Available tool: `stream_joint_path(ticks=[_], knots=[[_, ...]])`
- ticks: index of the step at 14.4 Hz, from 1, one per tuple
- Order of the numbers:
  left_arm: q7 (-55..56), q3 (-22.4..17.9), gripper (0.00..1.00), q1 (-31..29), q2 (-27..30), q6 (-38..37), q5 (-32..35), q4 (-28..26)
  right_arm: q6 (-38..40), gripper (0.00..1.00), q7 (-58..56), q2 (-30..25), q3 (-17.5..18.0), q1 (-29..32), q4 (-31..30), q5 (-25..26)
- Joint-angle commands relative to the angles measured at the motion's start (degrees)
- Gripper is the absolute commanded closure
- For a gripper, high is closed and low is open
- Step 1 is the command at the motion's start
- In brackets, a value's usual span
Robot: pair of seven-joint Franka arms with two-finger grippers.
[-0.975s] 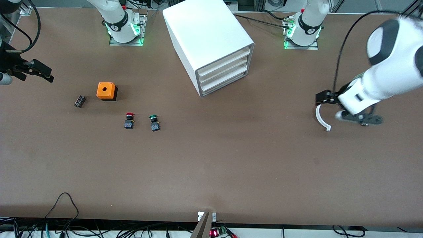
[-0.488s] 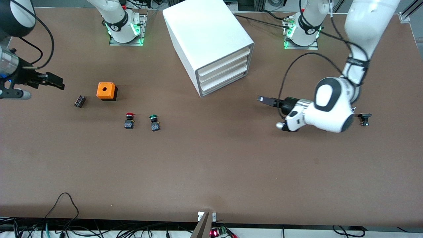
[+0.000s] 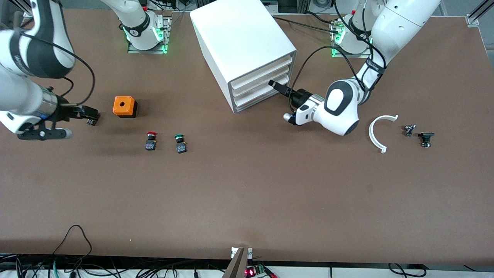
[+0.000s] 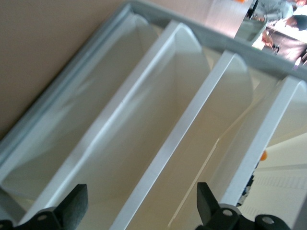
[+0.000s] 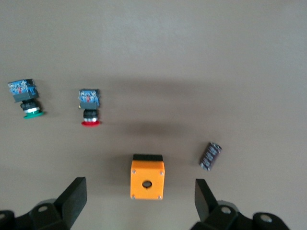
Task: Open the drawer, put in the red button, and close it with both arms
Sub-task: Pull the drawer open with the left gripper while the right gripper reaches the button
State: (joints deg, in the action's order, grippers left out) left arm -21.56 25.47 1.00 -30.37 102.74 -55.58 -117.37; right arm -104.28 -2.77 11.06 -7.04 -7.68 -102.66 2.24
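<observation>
The left gripper (image 3: pixel 274 85) hangs just in front of the cabinet (image 3: pixel 243 42), jaws spread wide and empty, seemingly level with the shut middle drawer (image 3: pixel 259 82). The right gripper (image 3: pixel 90 114) hovers over the small black part (image 5: pixel 210 156) beside the orange box (image 3: pixel 124 106), jaws wide apart, empty. The red button (image 3: pixel 151 141) lies on the worktop (image 3: pixel 247 193) beside the green button (image 3: pixel 180 143).

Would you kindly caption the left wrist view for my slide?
Open left gripper facing the closed white tray-like drawer fronts of the white box-shaped cabinet.
</observation>
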Motion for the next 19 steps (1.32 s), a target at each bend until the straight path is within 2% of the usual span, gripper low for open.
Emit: stream_joint_path(ticks=[1, 2, 3, 4, 7, 10, 13, 16, 17, 18, 19], knots=[[-2.1, 0.1, 0.01, 0.6, 2.6, 1.8, -1.7, -3.3, -3.3, 0.0, 0.0, 5.3, -0.3, -1.5, 1.6, -0.5], [-2.1, 0.5, 0.08, 0.8, 2.6, 2.2, -1.7, -3.9, -4.7, 0.0, 0.0, 7.0, -0.3, -2.1, 1.5, -1.6], [-2.1, 0.8, 0.21, 0.9, 2.6, 2.5, -1.7, -4.5, -6.4, 0.0, 0.0, 8.5, -0.3, -2.4, 1.1, -3.5], [-2.1, 1.2, 0.41, 0.9, 2.6, 3.2, -1.8, -5.2, -9.2, 0.0, 0.0, 10.0, -0.3, -2.7, 0.4, -5.3], [-4.7, 3.0, 1.0, 0.9, 2.6, 4.0, -2.0, -6.6, -13.0, 0.0, 0.8, 13.9, -0.2, -3.6, -0.4, -5.6], [-3.3, 2.2, 1.0, 0.1, 3.5, 4.0, -1.6, -6.4, -18.8, 0.0, 3.0, 16.2, -0.2, -5.7, -2.5, -5.6], [-1.5, -4.4, 1.0, -2.7, 4.2, 4.9, -1.1, -2.4, -20.7, 0.0, 7.8, 17.9, 0.3, -8.0, -2.5, -5.6], [-1.7, -6.7, 1.0, -4.1, 4.2, 12.5, 0.9, 1.5, -23.9, 0.0, 8.6, 19.5, 1.3, -8.2, -3.6, -5.2], [-1.0, -6.8, 0.57, -4.2, 4.3, 12.9, 1.6, 2.1, -26.0, 0.0, 8.4, 19.5, 1.3, -8.2, -5.4, -5.1], [-1.8, -6.8, 0.03, -4.8, 4.5, 13.0, 1.5, 2.1, -28.1, 0.0, 8.0, 19.4, 1.4, -8.2, -7.3, -5.0], [-1.8, -6.8, 0.0, -5.7, 5.6, 13.1, 1.6, 2.1, -29.6, 0.0, 7.7, 19.4, 1.8, -8.2, -8.8, -4.8]])
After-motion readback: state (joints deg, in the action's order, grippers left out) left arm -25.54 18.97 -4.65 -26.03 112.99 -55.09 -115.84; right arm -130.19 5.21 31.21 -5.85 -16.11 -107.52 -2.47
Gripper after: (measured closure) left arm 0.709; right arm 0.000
